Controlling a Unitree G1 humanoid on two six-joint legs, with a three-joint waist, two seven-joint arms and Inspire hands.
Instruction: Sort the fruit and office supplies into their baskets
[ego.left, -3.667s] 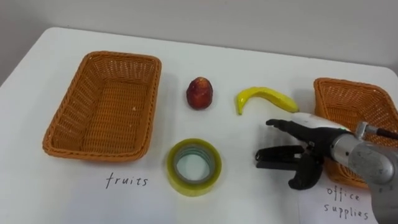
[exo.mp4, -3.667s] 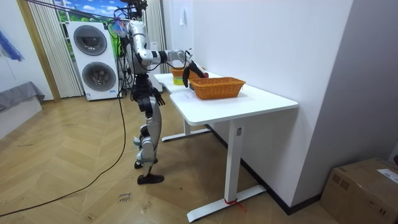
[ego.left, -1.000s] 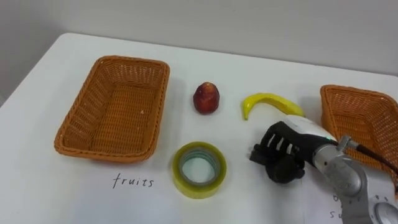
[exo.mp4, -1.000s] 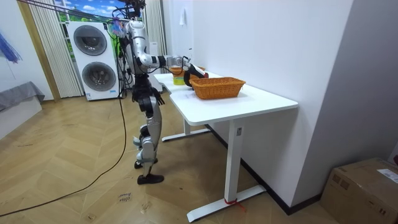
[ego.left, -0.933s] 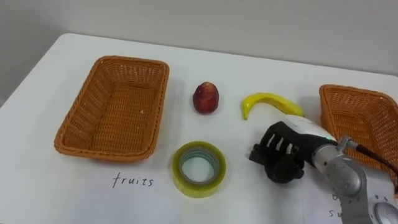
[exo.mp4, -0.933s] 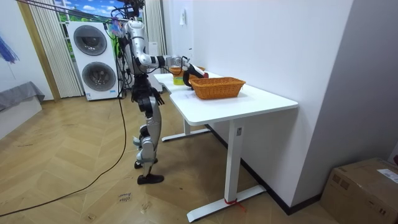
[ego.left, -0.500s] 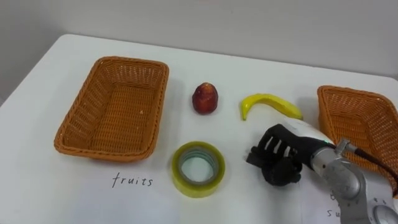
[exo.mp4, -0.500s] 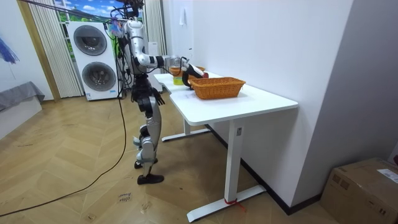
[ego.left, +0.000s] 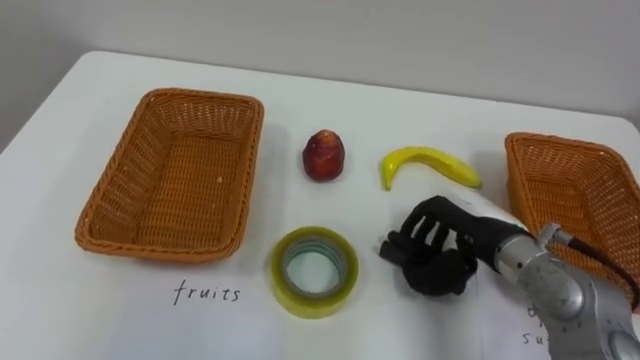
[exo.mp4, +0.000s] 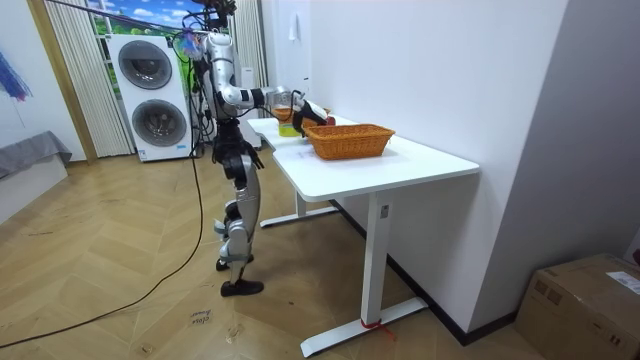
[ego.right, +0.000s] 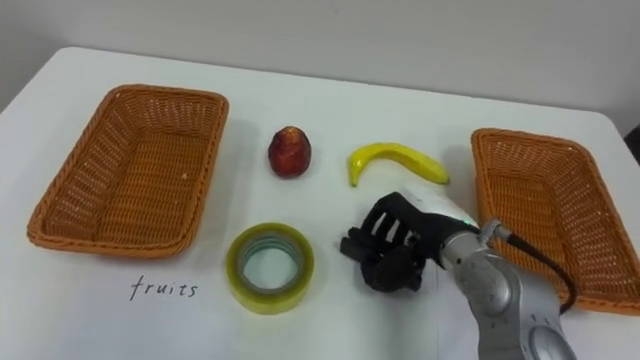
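**Left eye view**
- Right hand (ego.left: 432, 255): you are seeing it resting on the white table (ego.left: 120, 315), its dark fingers curling into a fist that is holding a black object.
- Roll of yellow tape (ego.left: 314, 271): it is lying flat just to the left of the right hand's knuckles, with a gap between them.
- Banana (ego.left: 430, 163): it is lying on the table just beyond the right hand, apart from it.
- Red fruit (ego.left: 324, 155): it is sitting upright between the left wicker basket (ego.left: 180, 185) and the banana, beyond the tape.
- Left wicker basket: it is sitting at the table's left, with a handwritten label in front of it.
- Right wicker basket (ego.left: 565, 190): it is sitting at the table's right, beside the robot's forearm.

**Right eye view**
- Layout: you are getting the same arrangement, with the fist (ego.right: 392, 252) sitting between the tape (ego.right: 268, 267) and the right wicker basket (ego.right: 545, 205).

**Room view**
- Robot: it is standing at the table's end on the room view's left, reaching its right arm over the tabletop.
- Right wicker basket (exo.mp4: 350, 141): it is sitting on the table nearest you.
- Washing machines (exo.mp4: 150, 95): two are standing stacked behind the robot.
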